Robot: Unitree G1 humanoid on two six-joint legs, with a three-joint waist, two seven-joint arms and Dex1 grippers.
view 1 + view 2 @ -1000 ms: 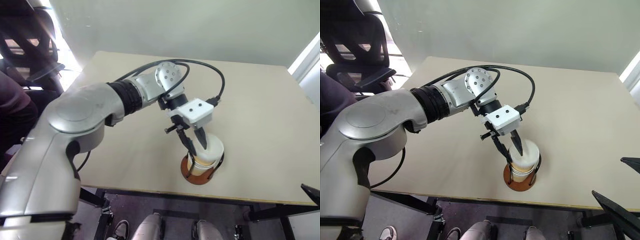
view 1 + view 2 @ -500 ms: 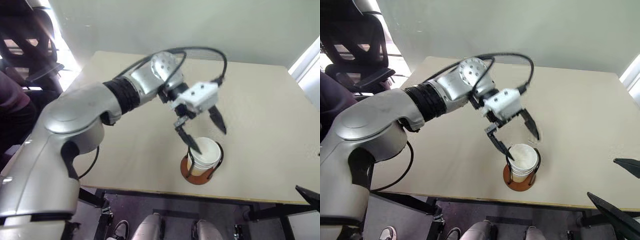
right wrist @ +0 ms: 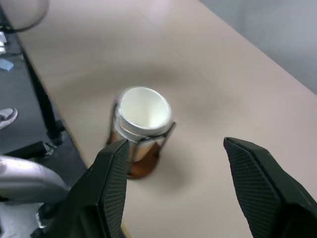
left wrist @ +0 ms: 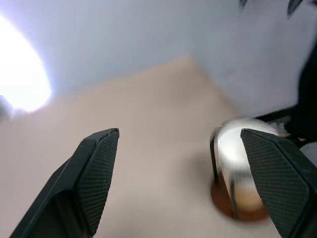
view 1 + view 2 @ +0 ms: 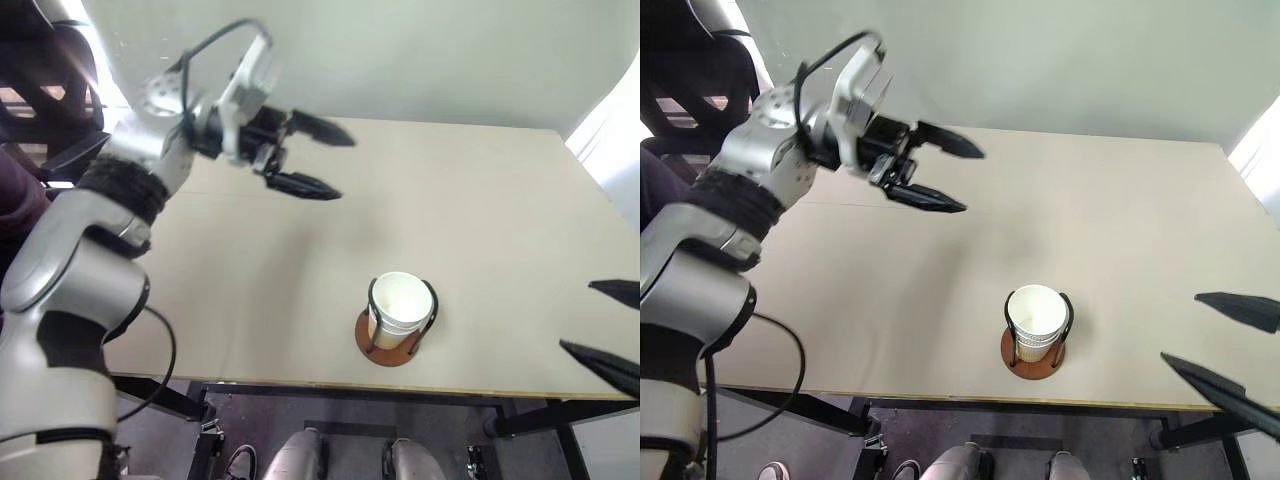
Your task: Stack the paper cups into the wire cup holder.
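Observation:
The paper cups sit nested as one stack inside the wire cup holder, near the table's front edge; the stack's white mouth faces up. The stack also shows in the right wrist view as paper cups between black wire loops. My left gripper hovers high over the far left of the table, open and empty, well away from the holder. My right gripper reaches in from the right edge, open with nothing between its fingers, to the right of the holder.
The beige table stretches wide behind and beside the holder. Its front edge runs just below the holder. A black office chair stands off the table's far left corner.
My left gripper opened, let go of the top cup in the stack, then rose and swung away to the far left. The right gripper's fingers have come further into view at the right.

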